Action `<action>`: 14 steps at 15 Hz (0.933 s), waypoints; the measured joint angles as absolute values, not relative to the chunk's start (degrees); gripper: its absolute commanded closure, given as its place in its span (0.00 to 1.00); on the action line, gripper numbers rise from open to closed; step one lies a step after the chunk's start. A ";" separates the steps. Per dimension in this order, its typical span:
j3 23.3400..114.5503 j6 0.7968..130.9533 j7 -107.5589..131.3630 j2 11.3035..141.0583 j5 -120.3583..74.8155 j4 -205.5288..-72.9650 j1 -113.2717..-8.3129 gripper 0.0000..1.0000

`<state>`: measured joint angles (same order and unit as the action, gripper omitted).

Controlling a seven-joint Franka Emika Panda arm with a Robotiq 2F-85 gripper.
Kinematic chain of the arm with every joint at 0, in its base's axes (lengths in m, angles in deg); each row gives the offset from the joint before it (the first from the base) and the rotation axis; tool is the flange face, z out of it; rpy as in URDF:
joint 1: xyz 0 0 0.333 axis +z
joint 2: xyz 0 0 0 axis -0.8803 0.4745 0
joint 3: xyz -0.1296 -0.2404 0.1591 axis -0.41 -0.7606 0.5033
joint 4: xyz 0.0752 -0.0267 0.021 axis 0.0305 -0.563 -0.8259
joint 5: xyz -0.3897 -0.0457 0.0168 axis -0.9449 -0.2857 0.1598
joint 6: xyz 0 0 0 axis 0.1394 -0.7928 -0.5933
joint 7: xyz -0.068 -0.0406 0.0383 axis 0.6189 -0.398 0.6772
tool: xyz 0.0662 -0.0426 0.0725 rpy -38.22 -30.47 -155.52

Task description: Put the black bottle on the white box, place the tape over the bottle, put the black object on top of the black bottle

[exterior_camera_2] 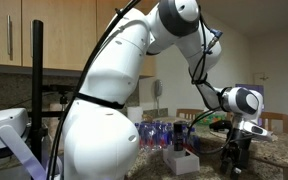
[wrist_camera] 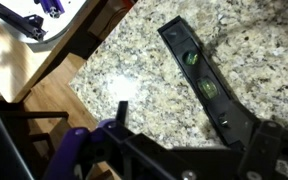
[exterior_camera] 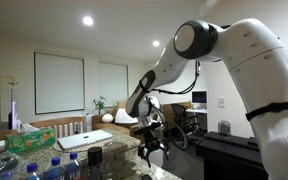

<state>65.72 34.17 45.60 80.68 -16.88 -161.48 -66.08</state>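
Claw (exterior_camera: 152, 148), in an exterior view: it hangs from the white arm (exterior_camera: 234, 50) over the granite counter (exterior_camera: 124, 160), fingers pointing down and spread. Nothing is seen between them. Black bottle (exterior_camera: 94, 156) stands upright on the counter, just beside the blue-capped clear bottles (exterior_camera: 44, 168). It is apart from the claw and not touched by it.

In an exterior view from another angle, the claw (exterior_camera_2: 234, 158) is low over the counter, dark against dark, so its spread cannot be read here. White box (exterior_camera_2: 181, 162) sits near the clear bottles (exterior_camera_2: 156, 133).

Wrist view: the fingers are wide apart, with one thin tip (wrist_camera: 121, 108) at left. The gap over the granite is partly empty. Black spirit level (wrist_camera: 204, 80) with green vials lies diagonally, its near end running in between the fingers. Whether they touch it cannot be told.
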 measured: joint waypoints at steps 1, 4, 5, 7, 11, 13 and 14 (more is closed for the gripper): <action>65.90 35.46 44.42 81.53 -17.65 -161.05 -65.64 0.00; 66.86 41.43 42.00 82.78 -19.29 -160.88 -63.07 0.00; 67.25 43.49 41.55 82.80 -19.88 -161.07 -62.01 0.00; 67.80 46.95 41.49 82.80 -21.18 -161.63 -59.94 0.00; 67.85 51.71 41.49 82.15 -21.87 -164.56 -58.02 0.00; 67.61 52.30 41.49 81.17 -21.87 -165.72 -58.08 0.00; 67.55 52.30 41.49 80.74 -21.87 -165.99 -58.11 0.00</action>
